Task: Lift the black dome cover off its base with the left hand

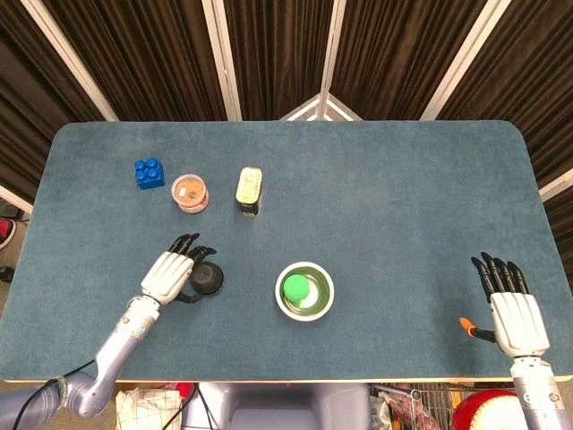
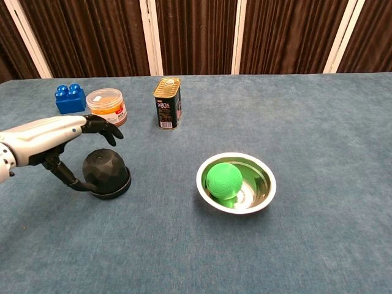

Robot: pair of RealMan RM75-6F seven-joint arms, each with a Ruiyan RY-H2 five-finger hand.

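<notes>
Just one black dome cover [image 2: 106, 171], one left hand [image 2: 52, 139].

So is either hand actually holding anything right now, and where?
Nothing is held. The left hand hovers open over the black dome cover, thumb beside it; the right hand is open and empty.

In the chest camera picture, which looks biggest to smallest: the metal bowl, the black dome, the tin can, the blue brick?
1. Metal bowl
2. Black dome
3. Tin can
4. Blue brick
The can and brick stand farther back, so they may look smaller than they are.
</notes>
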